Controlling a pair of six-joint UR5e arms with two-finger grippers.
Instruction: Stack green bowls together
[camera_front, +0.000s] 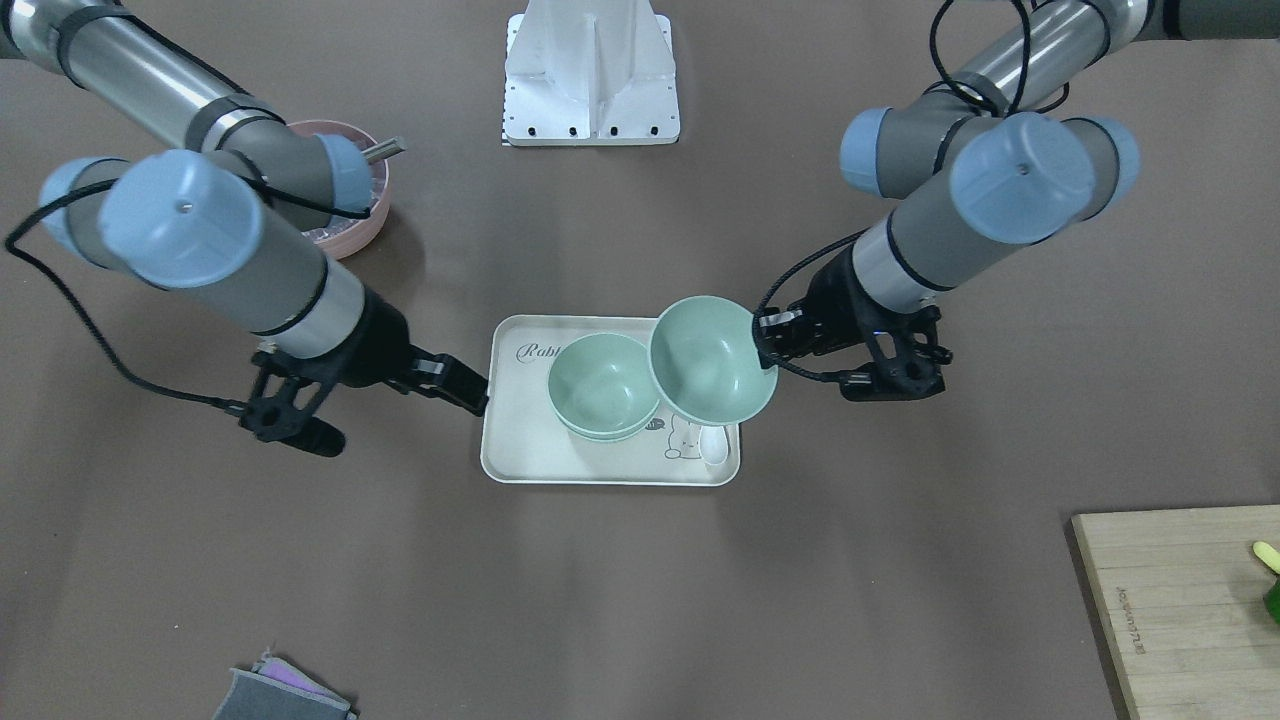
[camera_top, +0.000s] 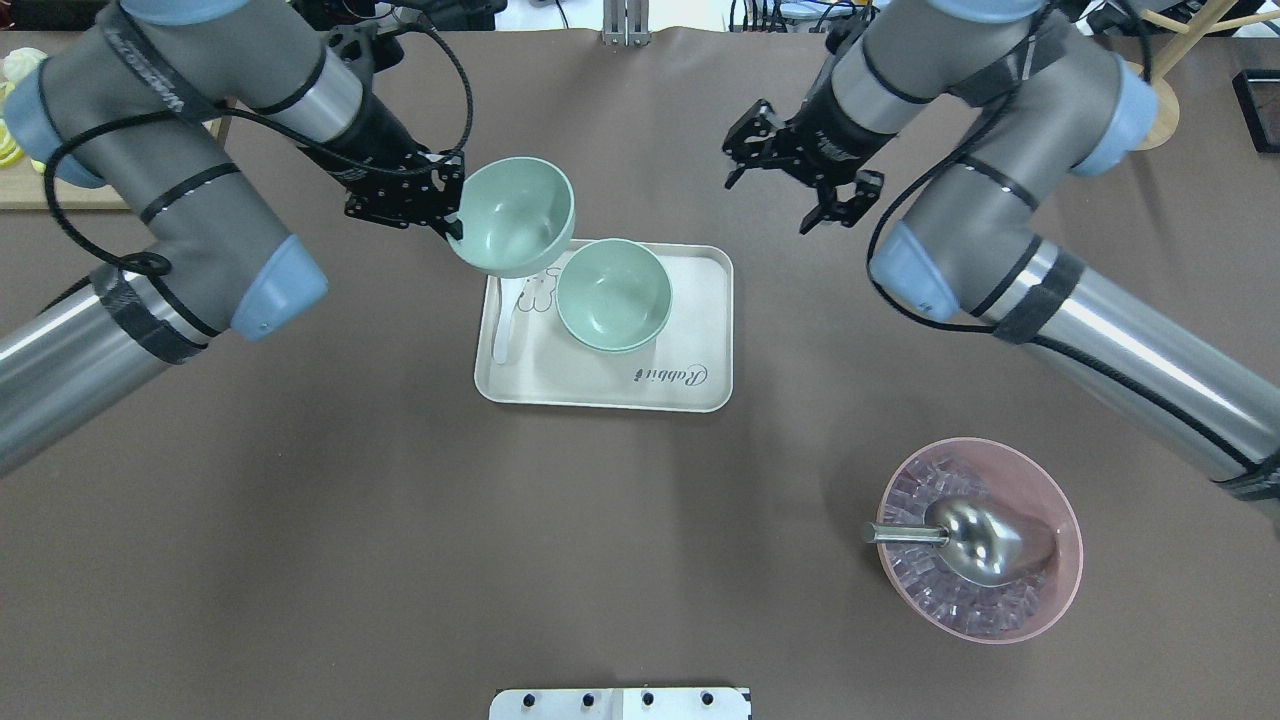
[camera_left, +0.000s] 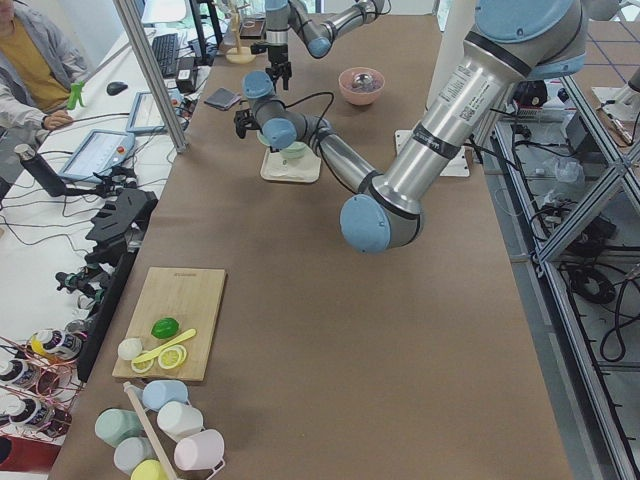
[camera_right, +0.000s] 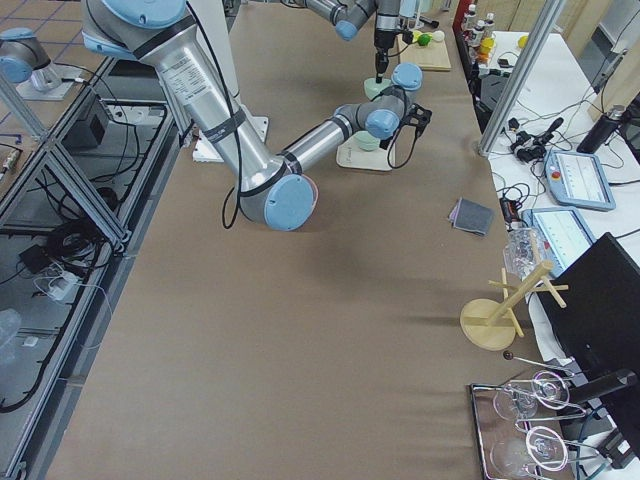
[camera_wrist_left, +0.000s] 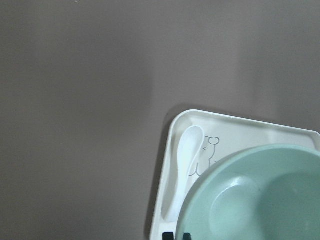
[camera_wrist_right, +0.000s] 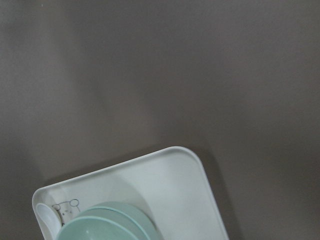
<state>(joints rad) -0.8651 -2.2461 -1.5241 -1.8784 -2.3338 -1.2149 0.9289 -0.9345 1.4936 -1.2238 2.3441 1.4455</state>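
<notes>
Three small round pale mint-green plastic bowls are on view. Two of them sit nested, one inside the other, as a stack (camera_top: 612, 295) on a single cream rectangular plastic tray (camera_top: 600, 398) in the middle of the brown desk (camera_top: 300, 520). Their two rims show one above the other in the right wrist view. The third bowl (camera_top: 512, 215) is off the tray, raised and tilted. It hangs over the tray corner where one white plastic spoon (camera_top: 505, 325) lies along the short side. In the front view its rim overlaps the stack's rim, and I cannot tell whether they touch.

The left claw (camera_top: 450, 218) pinches the rim of the third bowl. The right claw (camera_top: 767, 206) has its fingers spread and holds nothing. It hangs over bare desk near the tray's other short side, apart from all three bowls.

The tray carries one word in grey cursive, "Rabbit" (camera_top: 672, 375), near one corner, and a thin line drawing of a rabbit (camera_front: 683, 438) near the corner diagonally opposite, beside the spoon.

Well away from the tray, on the right arm's side, stands one larger pink plastic bowl (camera_top: 1062, 520) filled with clear cubes, with one shiny metal scoop (camera_top: 965, 540) resting in it. One pale wooden cutting board (camera_front: 1170, 600) lies at a desk corner on the left arm's side. A line of print runs along its edge, too small to read. One grey fabric pouch (camera_front: 280, 695) lies at the desk edge in the front view.
</notes>
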